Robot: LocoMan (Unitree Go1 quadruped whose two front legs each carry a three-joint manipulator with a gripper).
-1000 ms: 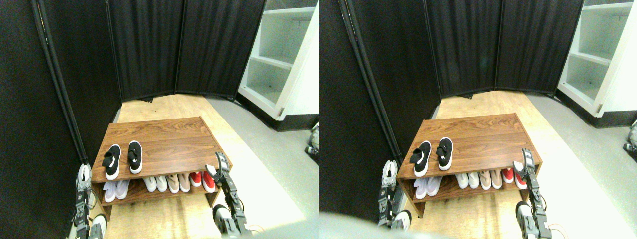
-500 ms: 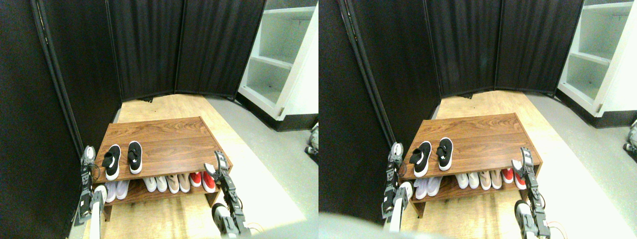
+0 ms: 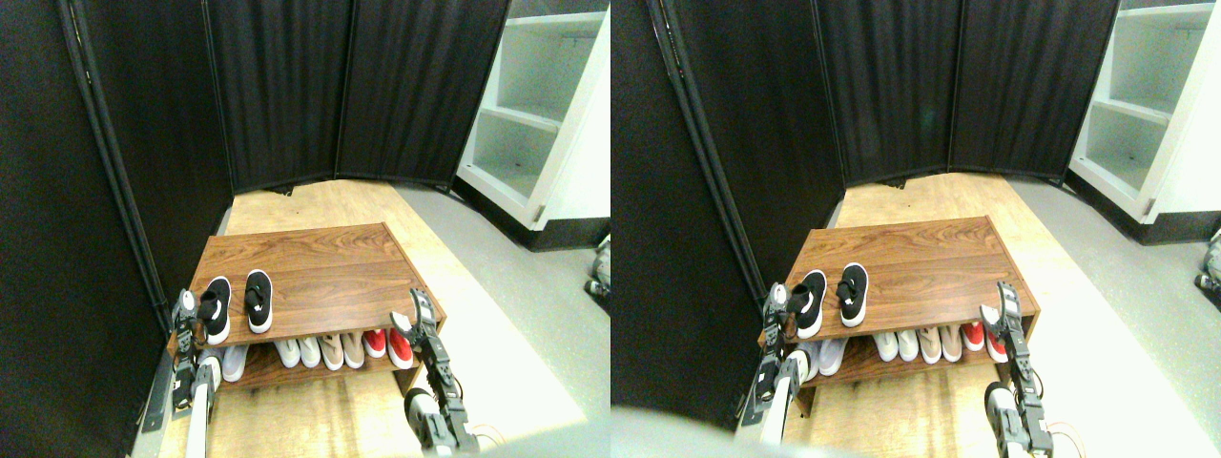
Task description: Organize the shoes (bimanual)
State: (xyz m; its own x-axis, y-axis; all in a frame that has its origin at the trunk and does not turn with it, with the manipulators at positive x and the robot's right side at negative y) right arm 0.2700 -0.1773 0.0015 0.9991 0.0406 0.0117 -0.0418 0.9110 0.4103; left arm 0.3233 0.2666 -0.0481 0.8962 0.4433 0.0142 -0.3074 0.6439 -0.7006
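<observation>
The shoes, two small black slip-ons with white soles, stand side by side on the top left of a wooden shoe rack (image 3: 324, 277): the left shoe (image 3: 216, 308) and the right shoe (image 3: 258, 300). My left gripper (image 3: 188, 317) is raised at the rack's left front corner, close beside the left shoe's heel; whether it touches the shoe is unclear. My right gripper (image 3: 412, 319) stands open at the rack's right front corner, in front of the lower shelf, holding nothing.
On the lower shelf sit a white pair (image 3: 221, 363), another white pair (image 3: 299, 351), a beige pair (image 3: 341, 349) and a red pair (image 3: 386, 345). Black curtain panels (image 3: 286, 95) close off the back and left. A white shelving unit (image 3: 534, 114) stands at the right.
My left arm has risen and moved right, from low beside the rack up to its left front corner next to the left shoe. The right arm and the shoes have stayed put.
</observation>
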